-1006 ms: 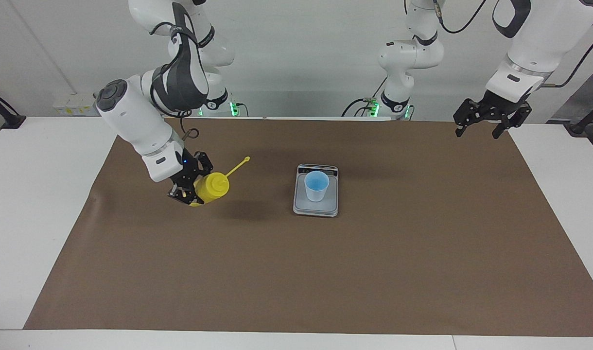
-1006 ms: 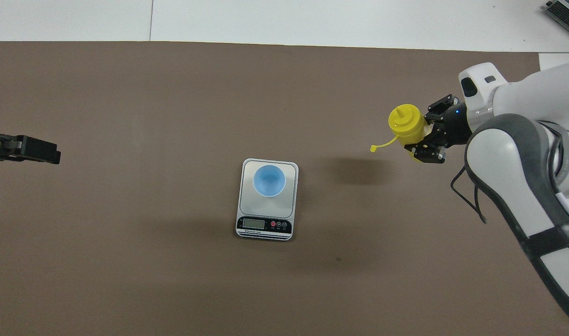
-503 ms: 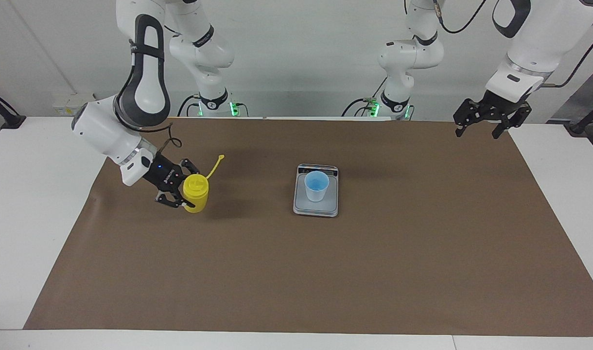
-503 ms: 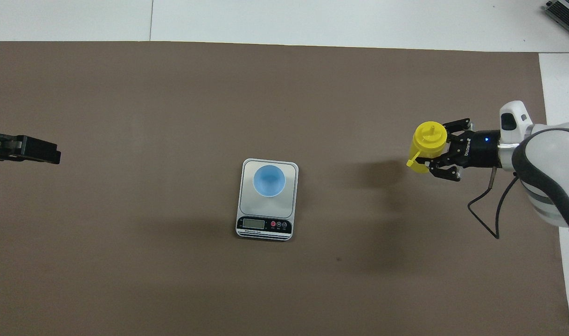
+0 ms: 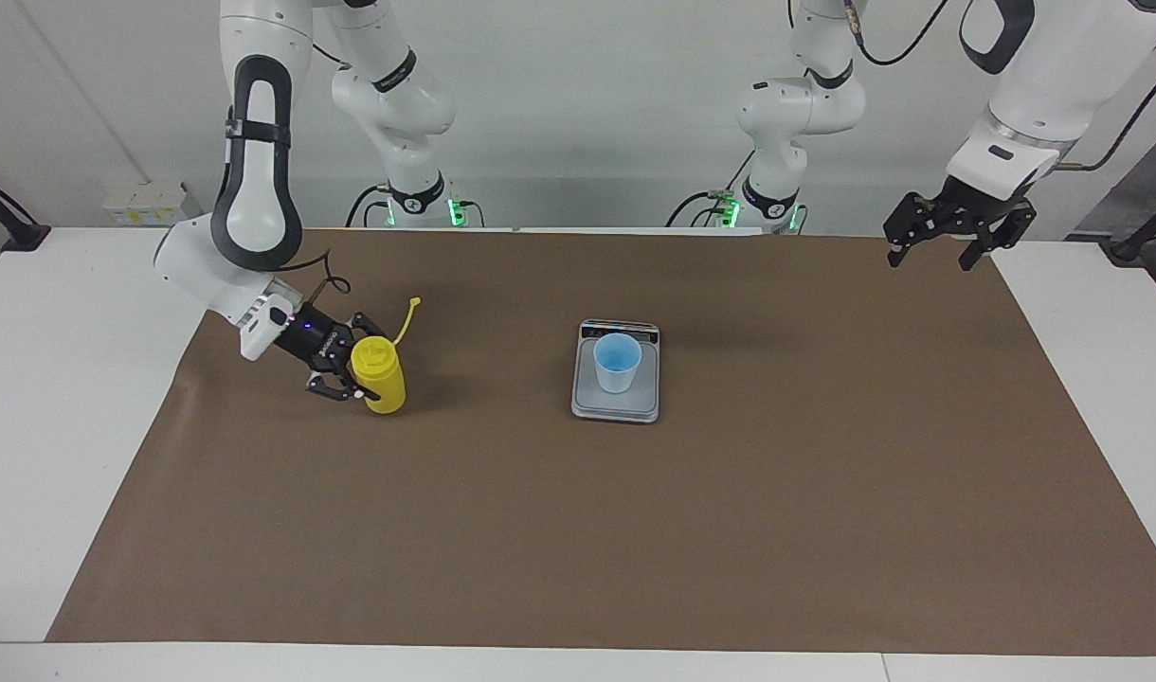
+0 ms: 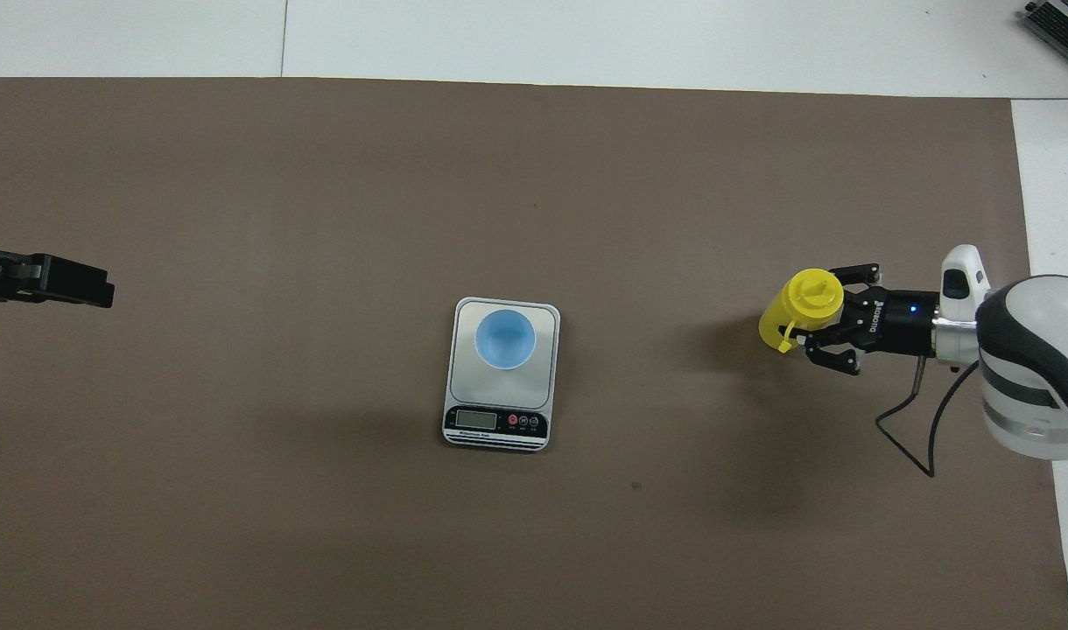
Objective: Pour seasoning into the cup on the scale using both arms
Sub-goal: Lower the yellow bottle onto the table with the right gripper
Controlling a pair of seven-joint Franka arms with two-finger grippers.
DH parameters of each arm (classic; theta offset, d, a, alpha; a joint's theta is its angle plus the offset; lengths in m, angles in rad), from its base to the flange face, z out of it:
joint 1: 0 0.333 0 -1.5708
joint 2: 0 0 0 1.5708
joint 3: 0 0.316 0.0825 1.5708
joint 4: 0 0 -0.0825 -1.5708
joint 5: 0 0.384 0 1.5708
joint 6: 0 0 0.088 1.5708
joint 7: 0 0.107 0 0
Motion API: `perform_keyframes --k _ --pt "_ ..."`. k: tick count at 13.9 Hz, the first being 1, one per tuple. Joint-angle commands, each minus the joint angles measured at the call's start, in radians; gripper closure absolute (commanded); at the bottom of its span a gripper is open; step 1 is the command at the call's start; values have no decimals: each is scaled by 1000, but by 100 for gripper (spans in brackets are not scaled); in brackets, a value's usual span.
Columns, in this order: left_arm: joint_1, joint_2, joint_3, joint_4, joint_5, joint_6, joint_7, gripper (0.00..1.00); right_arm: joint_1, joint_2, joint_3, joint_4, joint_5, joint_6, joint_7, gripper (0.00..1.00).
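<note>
The yellow seasoning bottle (image 5: 381,379) is held at a tilt low over the brown mat toward the right arm's end of the table, its cap strap (image 5: 407,320) sticking up. My right gripper (image 5: 358,372) reaches in from the side and is shut on the bottle; it also shows in the overhead view (image 6: 816,319) with the bottle (image 6: 801,306). The light-blue cup (image 5: 617,363) stands on the silver scale (image 5: 616,407) at the mat's middle, well apart from the bottle. In the overhead view the cup (image 6: 504,339) sits on the scale (image 6: 496,420). My left gripper (image 5: 933,254) waits open, raised over the mat's side edge near its base.
The brown mat (image 5: 578,530) covers most of the white table (image 5: 57,398). The left gripper's tip (image 6: 79,289) shows at the overhead view's edge. A black cable (image 6: 910,420) hangs from the right wrist.
My right arm has turned the bottle more upright and lowered it toward the mat. The left arm has not moved.
</note>
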Motion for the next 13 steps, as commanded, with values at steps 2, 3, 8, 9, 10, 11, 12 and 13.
perform_keyframes --k 2,3,8,9,10,11,12,13 --pt "-13 -23 8 -31 6 21 -10 0 -60 7 13 -19 59 -9 -98 47" --pt "-13 -23 8 -32 6 21 -10 0 -61 7 13 -19 65 -11 -93 0" --pt "-10 -23 6 -32 6 21 -6 0 -72 0 9 -18 76 -34 -93 0" --pt "-12 -26 6 -34 6 21 -6 0 -81 -1 9 -18 67 -42 -98 0" --pt "-13 -27 6 -40 6 21 -6 0 -86 -1 7 -18 59 -51 -106 0" --pt "-12 -29 6 -42 6 21 -6 0 -100 -3 9 -18 30 -54 -106 0" --pt "-12 -29 6 -42 6 21 -6 0 -103 -7 7 -16 -1 -55 -104 0" --pt "-12 -29 8 -42 6 21 -6 0 -104 -15 7 -16 -33 -61 -100 0"
